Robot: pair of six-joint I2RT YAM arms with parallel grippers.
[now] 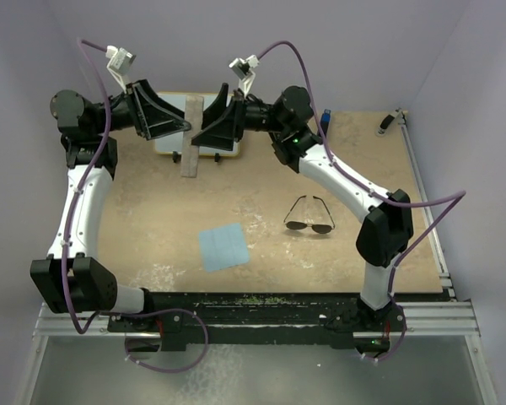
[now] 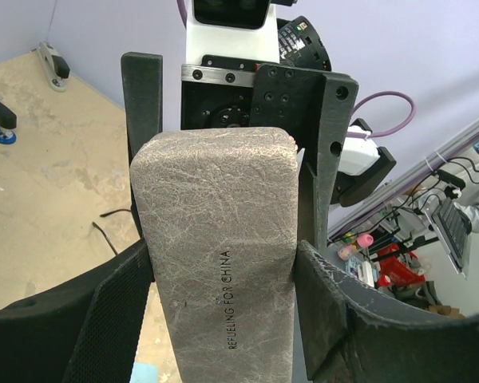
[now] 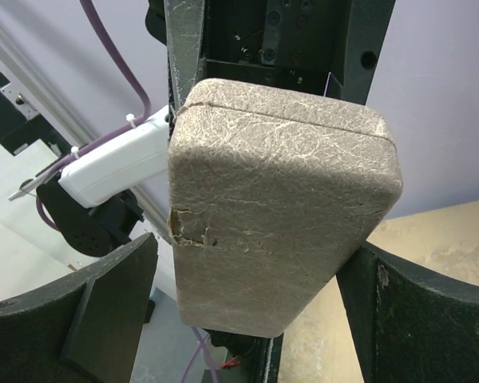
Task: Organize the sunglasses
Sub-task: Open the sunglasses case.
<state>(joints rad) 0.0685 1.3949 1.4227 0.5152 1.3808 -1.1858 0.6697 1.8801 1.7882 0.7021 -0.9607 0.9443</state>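
Plainly, my left gripper (image 2: 223, 259) pinched the case (image 2: 215, 239), the right gripper (image 3: 251, 255) straddled it, grip unclear; the sunglasses (image 1: 309, 221) lay crosswise right of it, nearer my right arm.

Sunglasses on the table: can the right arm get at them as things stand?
Probably not yet. The right gripper is still closing around the grey case, held by the left gripper. Nothing seems to block the way to the sunglasses, so it could likely reach them after backing off the case.

The grey case (image 2: 215, 263) looks matt, crackled, leathery; the sunglasses (image 1: 309, 218) have thin wire frames.
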